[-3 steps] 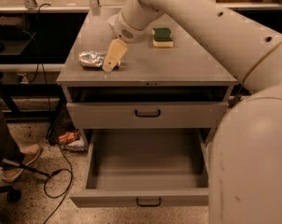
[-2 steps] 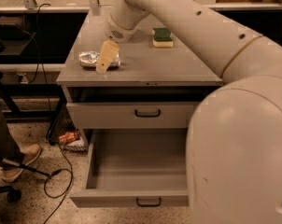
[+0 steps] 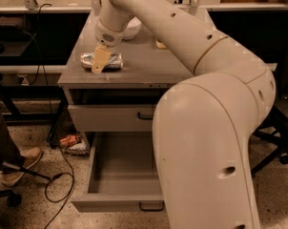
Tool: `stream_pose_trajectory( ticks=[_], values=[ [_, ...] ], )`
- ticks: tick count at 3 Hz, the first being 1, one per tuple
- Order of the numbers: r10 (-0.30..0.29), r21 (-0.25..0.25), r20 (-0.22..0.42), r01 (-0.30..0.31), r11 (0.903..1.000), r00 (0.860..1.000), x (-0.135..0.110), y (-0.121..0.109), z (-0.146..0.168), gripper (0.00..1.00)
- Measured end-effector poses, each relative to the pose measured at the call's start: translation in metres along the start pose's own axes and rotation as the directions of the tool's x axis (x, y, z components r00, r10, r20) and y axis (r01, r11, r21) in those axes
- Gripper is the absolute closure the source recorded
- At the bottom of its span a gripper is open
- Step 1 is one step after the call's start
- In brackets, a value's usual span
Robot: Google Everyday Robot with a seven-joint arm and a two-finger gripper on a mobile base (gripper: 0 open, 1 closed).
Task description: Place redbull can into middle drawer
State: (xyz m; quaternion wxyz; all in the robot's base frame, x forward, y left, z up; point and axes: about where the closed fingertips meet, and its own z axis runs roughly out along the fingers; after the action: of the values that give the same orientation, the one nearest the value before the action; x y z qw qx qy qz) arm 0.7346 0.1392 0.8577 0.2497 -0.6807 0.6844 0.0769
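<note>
My bulky cream arm (image 3: 206, 142) fills the lower right and hides part of the wide grey metal middle drawer (image 3: 110, 205), which stands open, ready for the can, I judge. Upper left, the slim silver redbull can (image 3: 114, 61) lies sideways on the grey surface (image 3: 153, 68). My tool (image 3: 100, 62) is down over it, but I cannot tell whether it grips.

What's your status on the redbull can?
Gripper at redbull can, can lying sideways on cabinet top. Middle drawer open, no can inside. Arm hides drawer's right side.
</note>
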Motion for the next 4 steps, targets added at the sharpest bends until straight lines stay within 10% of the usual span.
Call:
stream_pose_trajectory(
  ticks=[3,4],
  values=[
    [0.024,-0.055,0.050,-0.021,0.9983,0.998,0.000,0.006,0.010,1.00],
    [0.051,-0.031,0.119,-0.048,0.9984,0.992,0.009,0.013,-0.021,1.00]
  ],
)
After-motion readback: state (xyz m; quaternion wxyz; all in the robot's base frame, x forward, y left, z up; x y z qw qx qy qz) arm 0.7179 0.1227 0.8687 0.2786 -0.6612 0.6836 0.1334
